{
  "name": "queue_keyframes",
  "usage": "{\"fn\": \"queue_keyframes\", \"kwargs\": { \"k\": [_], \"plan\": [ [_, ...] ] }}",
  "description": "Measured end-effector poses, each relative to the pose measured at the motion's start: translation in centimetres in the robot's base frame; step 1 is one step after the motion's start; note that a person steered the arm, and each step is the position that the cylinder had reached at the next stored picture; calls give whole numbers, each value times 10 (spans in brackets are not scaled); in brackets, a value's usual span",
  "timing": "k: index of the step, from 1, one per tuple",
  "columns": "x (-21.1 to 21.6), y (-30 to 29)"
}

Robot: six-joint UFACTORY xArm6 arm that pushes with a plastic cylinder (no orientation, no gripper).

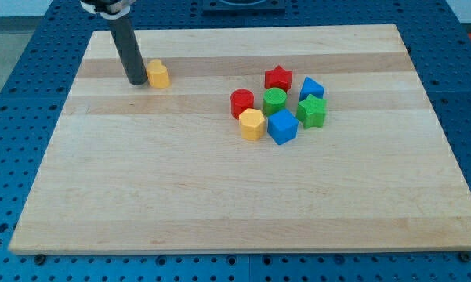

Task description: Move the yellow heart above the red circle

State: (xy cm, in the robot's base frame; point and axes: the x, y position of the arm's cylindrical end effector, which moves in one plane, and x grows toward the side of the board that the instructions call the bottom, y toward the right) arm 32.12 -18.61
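Eight blocks lie on the wooden bench (219, 196). Near the view's top left, the yellow heart (158, 74) touches my tip (135, 81) on the tip's right; which way it points, and its long axis, cannot be made out. It sits well apart from the red circle (242, 103), which is clustered with a red star (278, 77), green circle (275, 100), yellow hexagon (252, 124), two blue blocks (282, 126) and a green block (312, 112). No fingers exist on the rod.

The rod's tip (135, 81) rests on the wooden board (219, 204) near the view's top left, touching the yellow heart block (158, 74) on its right. Well apart to the right, the red circle block (241, 103) sits at a cluster's left edge, above the yellow hexagon block (252, 124).
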Motion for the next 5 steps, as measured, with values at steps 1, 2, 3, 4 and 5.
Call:
{"fn": "queue_keyframes", "kwargs": {
  "k": [1, 2, 3, 4, 5],
  "plan": [
    [-11, 1],
    [-13, 10],
    [-13, 21],
    [-13, 39],
    [-13, 58]
  ]
}}
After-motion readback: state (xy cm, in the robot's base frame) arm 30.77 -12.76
